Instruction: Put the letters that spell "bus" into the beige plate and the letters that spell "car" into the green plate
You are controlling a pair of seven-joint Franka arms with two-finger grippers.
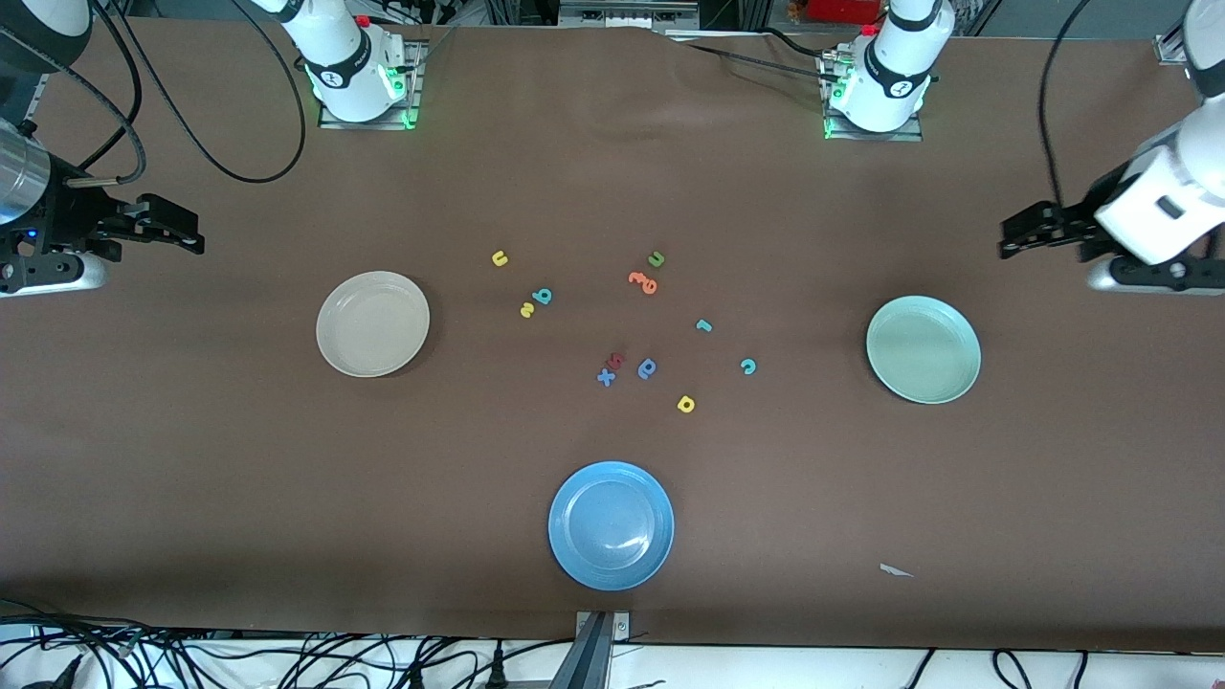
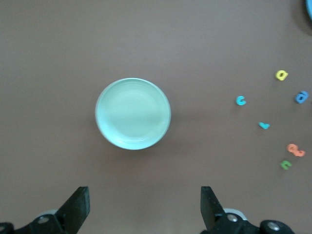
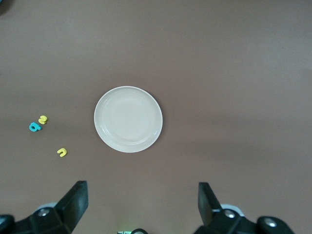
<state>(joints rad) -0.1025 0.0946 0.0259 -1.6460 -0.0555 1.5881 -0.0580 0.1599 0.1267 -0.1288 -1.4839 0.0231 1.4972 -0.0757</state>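
The beige plate (image 1: 373, 323) (image 3: 128, 119) lies empty toward the right arm's end of the table. The green plate (image 1: 924, 348) (image 2: 133, 113) lies empty toward the left arm's end. Between them on the table are the yellow "u" (image 1: 500, 258) (image 3: 62, 152), teal "b" (image 1: 544, 296) (image 3: 34, 127), yellow "s" (image 1: 526, 310) (image 3: 43, 119), teal "r" (image 1: 703, 325) (image 2: 263, 126), teal "c" (image 1: 747, 366) (image 2: 241, 101) and yellow "a" (image 1: 685, 404) (image 2: 282, 75). My right gripper (image 1: 177, 228) (image 3: 143, 197) hangs open and empty beside the beige plate. My left gripper (image 1: 1010, 236) (image 2: 145, 202) hangs open and empty beside the green plate.
A blue plate (image 1: 611, 524) sits nearest the front camera. Among the letters lie a green "u" (image 1: 656, 258), orange letters (image 1: 643, 281), a red letter (image 1: 617, 360), a blue rounded letter (image 1: 647, 368) and a blue "x" (image 1: 606, 377). A paper scrap (image 1: 895, 570) lies near the front edge.
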